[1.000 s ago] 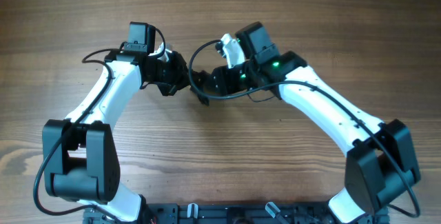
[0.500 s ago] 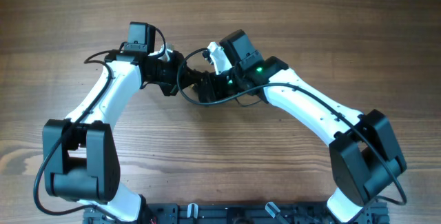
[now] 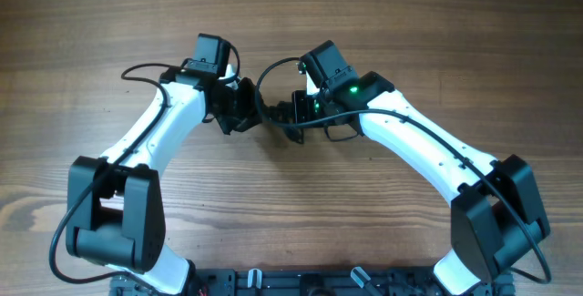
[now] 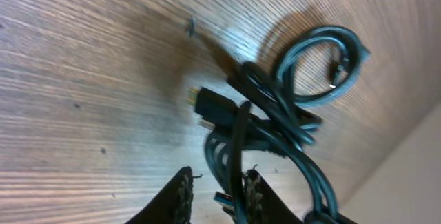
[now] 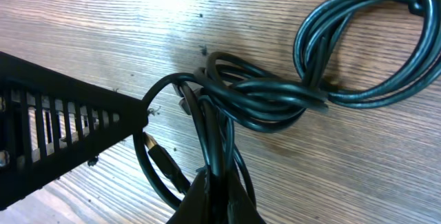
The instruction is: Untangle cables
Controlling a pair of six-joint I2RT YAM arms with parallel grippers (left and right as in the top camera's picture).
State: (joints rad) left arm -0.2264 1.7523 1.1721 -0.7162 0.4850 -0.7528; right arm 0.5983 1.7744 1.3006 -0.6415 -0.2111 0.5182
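No text, label, brand, number or sign can be read in any of the three views.

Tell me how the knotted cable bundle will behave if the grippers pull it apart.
The cables look floppy: they lie in loose curls and hang limp from the right gripper, so loops will probably drag rather than spring free. The knot may tighten, since strands cross closely. They seem light: the right gripper holds one thin strand and the bundle likely trails after it.
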